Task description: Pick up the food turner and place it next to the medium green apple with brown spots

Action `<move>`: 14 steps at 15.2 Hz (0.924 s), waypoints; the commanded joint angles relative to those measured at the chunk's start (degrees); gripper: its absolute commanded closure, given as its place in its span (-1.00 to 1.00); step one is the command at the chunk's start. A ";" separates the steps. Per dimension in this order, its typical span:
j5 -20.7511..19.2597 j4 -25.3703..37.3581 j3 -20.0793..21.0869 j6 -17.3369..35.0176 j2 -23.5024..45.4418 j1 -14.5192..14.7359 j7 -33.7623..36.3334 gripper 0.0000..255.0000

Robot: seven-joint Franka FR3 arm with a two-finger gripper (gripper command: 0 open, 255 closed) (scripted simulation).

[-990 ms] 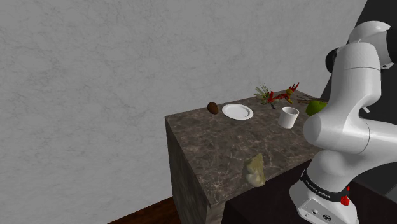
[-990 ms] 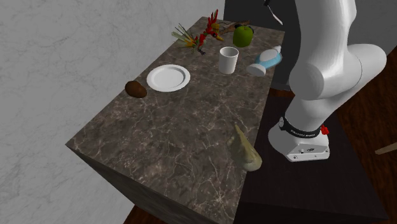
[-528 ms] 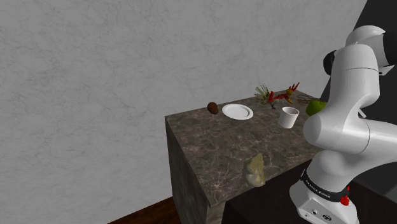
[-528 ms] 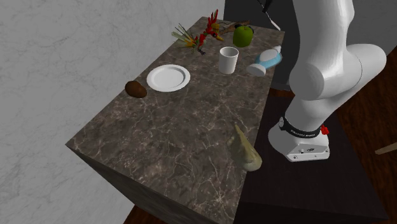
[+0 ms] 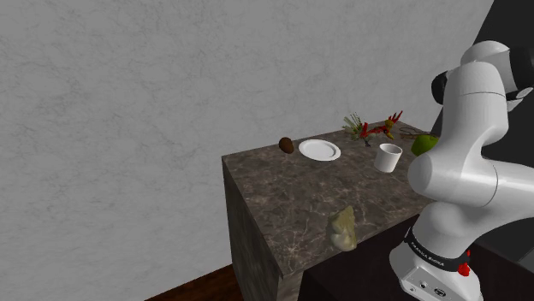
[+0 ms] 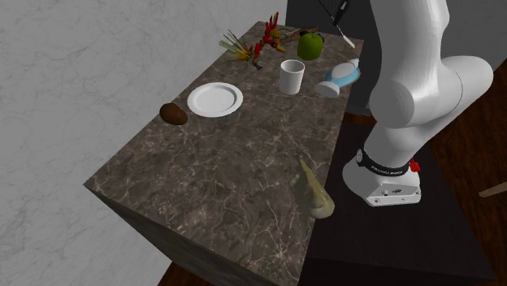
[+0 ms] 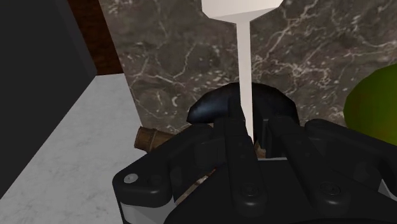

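Note:
In the wrist view my gripper (image 7: 249,129) is shut on the food turner (image 7: 243,63). The turner is white, with a thin shaft running out from between the fingers to a flat blade. The green apple (image 7: 372,105) lies close beside the gripper over the dark marble table (image 7: 172,57). In the second exterior view the gripper (image 6: 338,11) hangs above the table's far end with the turner (image 6: 345,33) pointing down. It is just to that view's right of the green apple (image 6: 309,45). In the shoulder view the arm partly hides the apple (image 5: 423,143).
A white cup (image 6: 292,76), a white plate (image 6: 215,99), a brown lump (image 6: 172,113), a blue and white object (image 6: 340,78), a red and yellow figure (image 6: 269,36) and a pale yellowish object (image 6: 314,192) at the near edge stand on the table. A grey wall backs the table.
In the second exterior view the gripper with the turner has come down and a little to the left, closer to the apple. The objects on the table have not moved.

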 commanded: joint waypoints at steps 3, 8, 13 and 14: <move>0.97 -0.84 0.76 1.83 1.30 -0.18 -0.92 1.00; 2.22 -1.63 1.80 4.04 3.03 -0.47 -2.00 1.00; 3.10 -1.95 2.56 5.49 4.32 -0.75 -2.72 1.00; 3.10 -1.94 2.56 5.48 4.33 -0.76 -2.72 1.00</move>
